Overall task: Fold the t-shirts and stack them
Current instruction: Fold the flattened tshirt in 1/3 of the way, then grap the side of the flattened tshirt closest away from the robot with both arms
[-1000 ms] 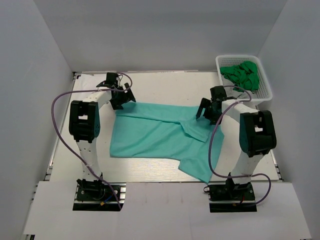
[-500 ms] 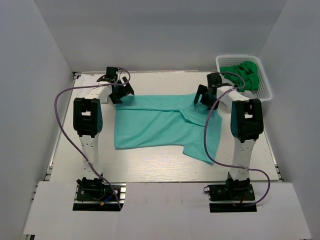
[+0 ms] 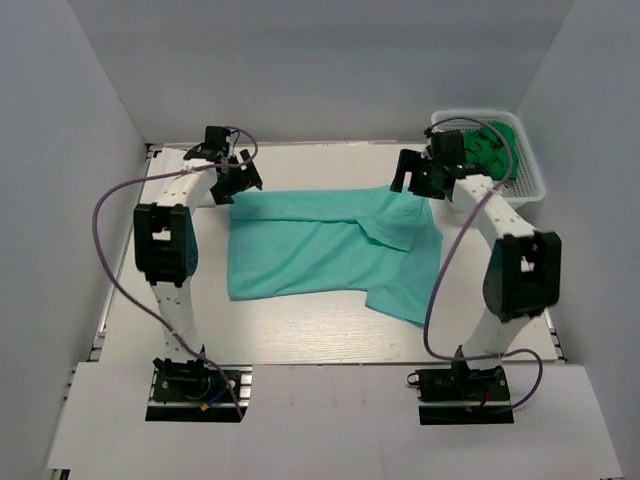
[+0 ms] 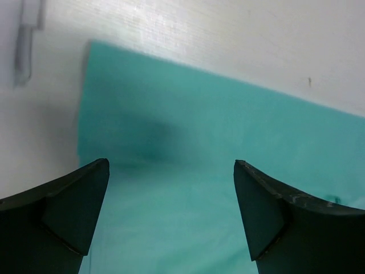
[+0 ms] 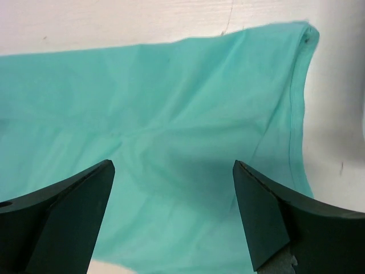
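Now, the left gripper (image 4: 171, 171) hung over the far left corner of the teal t-shirt (image 3: 320, 245), jaws spread wide and gripping nothing, the cloth lying flat beneath its fingers. Over on the other side, the right gripper (image 5: 174, 168) hovered above the shirt's far right corner, jaws just as wide apart, the hem in plain sight under it. The shirt lay spread across the middle of the white bench (image 3: 300, 335), one part folded over near the right and a flap reaching toward the near edge. A bright green t-shirt (image 3: 492, 145) sat bunched in the white mesh basket (image 3: 531, 152) at the far right corner. Pale grey walls (image 3: 330, 70) closed in three sides.
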`<state>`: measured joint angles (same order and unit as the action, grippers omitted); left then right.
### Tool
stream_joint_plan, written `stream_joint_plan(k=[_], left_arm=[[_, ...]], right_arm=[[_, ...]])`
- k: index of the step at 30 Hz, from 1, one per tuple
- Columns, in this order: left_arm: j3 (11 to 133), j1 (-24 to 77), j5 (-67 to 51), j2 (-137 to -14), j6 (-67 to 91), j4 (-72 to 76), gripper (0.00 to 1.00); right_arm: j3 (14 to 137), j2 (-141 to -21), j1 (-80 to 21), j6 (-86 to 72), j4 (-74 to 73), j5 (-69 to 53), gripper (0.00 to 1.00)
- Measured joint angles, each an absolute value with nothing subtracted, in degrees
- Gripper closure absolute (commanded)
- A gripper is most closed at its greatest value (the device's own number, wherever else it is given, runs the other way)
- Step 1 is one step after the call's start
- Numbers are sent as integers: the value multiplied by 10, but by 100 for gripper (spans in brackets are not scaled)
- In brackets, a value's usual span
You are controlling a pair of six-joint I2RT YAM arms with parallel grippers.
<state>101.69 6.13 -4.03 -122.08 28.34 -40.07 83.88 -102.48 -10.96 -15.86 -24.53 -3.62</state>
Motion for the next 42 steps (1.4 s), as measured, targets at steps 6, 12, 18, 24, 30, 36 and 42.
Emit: stream_joint_plan(k=[6, 12, 18, 24, 30, 36, 42], left_arm=[[857, 61, -36, -1014, 281, -399, 0], [647, 61, -29, -839, 301, -416, 0], [471, 61, -46, -730, 330, -425, 0], [401, 62, -67, -689, 357, -411, 12], [359, 62, -64, -700, 382, -388, 34], [359, 62, -31, -746, 397, -362, 54], [370, 62, -20, -770, 407, -351, 67]], right_arm=[[696, -866, -112, -185, -230, -35, 10], [550, -750, -112, -229, -254, -32, 10], [481, -687, -112, -262, -287, -37, 10], [447, -668, -112, -283, -308, -43, 10], [440, -652, -111, -298, -320, -42, 10], [433, -644, -111, -303, -337, -43, 11], [381, -631, -111, -318, -376, -43, 13]])
